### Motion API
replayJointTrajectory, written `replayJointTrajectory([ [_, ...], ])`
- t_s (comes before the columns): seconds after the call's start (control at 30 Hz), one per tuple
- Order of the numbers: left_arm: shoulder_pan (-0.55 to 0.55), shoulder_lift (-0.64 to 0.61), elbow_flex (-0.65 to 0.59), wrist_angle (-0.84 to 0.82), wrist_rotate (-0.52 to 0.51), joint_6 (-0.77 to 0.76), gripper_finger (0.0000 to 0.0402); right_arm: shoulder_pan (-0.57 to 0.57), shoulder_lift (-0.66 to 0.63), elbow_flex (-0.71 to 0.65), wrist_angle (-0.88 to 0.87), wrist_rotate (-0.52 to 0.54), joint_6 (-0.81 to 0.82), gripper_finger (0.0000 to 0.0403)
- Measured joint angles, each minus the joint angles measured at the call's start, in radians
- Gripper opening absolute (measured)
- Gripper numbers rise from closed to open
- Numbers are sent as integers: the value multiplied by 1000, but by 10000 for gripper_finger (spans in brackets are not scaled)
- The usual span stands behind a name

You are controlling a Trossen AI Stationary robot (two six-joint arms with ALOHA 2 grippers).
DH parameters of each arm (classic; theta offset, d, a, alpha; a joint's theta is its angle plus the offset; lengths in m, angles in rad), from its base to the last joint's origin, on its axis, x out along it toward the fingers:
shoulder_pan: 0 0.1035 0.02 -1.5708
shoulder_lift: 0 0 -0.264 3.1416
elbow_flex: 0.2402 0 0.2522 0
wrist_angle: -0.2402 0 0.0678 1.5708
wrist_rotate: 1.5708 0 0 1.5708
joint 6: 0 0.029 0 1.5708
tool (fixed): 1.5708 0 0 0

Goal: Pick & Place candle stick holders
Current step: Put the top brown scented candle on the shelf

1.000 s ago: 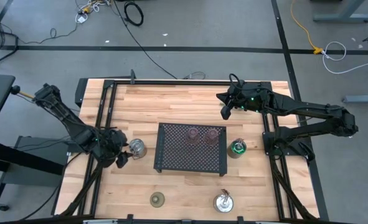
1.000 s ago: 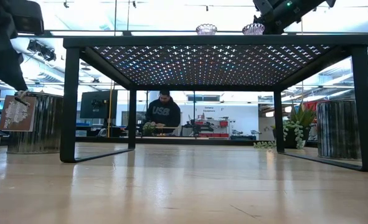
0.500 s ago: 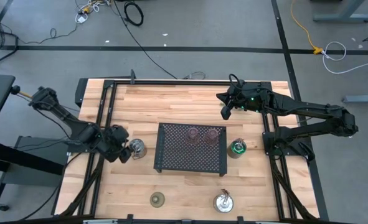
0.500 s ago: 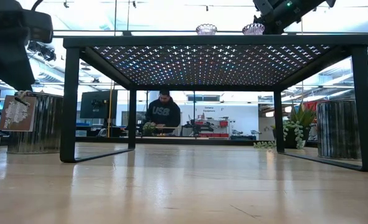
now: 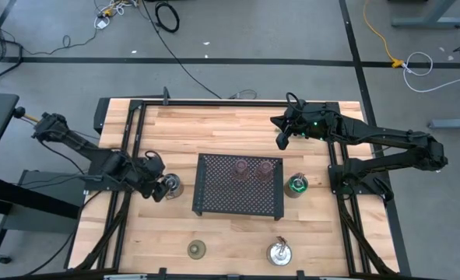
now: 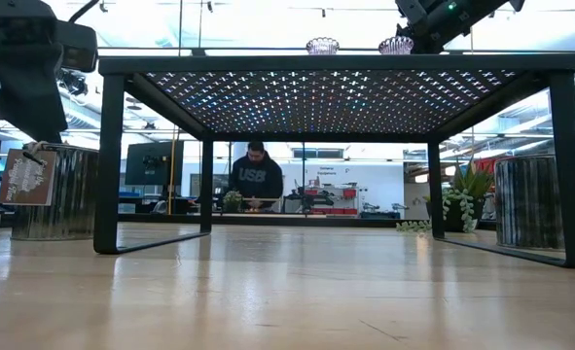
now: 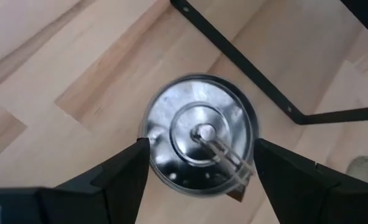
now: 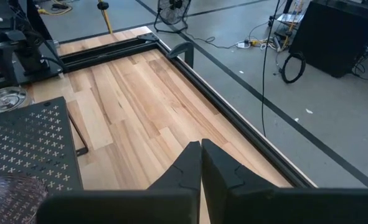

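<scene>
Directly beneath the left gripper [image 7: 199,158] sits a silver holder [image 7: 199,129], seen from above in the left wrist view as a shiny round lid with a small central knob. The fingers [image 7: 124,171] are spread wide on either side of it, their tips level with its rim and not closed on it. In the high view this holder [image 5: 170,184] stands on the desk [image 5: 230,128] just left of the black tray [image 5: 240,187], with the left gripper [image 5: 158,187] over it. A paper tag hangs against its side in the low view [image 6: 24,175].

Two pink holders [image 5: 240,169] [image 5: 264,171] stand side by side on top of the tray, toward its far edge; the low view shows them [image 6: 322,46] [image 6: 396,45] on the raised perforated top. A second silver holder [image 5: 279,253] stands near the front edge of the desk, and the olive holder [image 5: 196,249] is left of it, also near the front. A third silver holder [image 6: 532,209] shows at the right of the low view, beside the plant [image 5: 296,185], which sits just right of the tray.

The right gripper [image 5: 282,138] waits over the far right part of the desk, well apart from the holders, its fingers [image 8: 187,163] pressed together.

A person [image 6: 254,180] shows in the room beyond the desk.
</scene>
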Motion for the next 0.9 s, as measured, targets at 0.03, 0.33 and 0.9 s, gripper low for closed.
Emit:
replayJointTrajectory([
  [0.03, 12, 0, 0, 1, 1, 13, 289, 0, 0, 0, 0, 0, 0, 13],
  [0.33, 86, 0, 0, 33, 32, 59, 289, 0, 0, 0, 0, -26, 0, 13],
  [0.9, 101, 0, 0, 31, 36, 117, 289, 0, 0, 0, 0, -26, 0, 13],
])
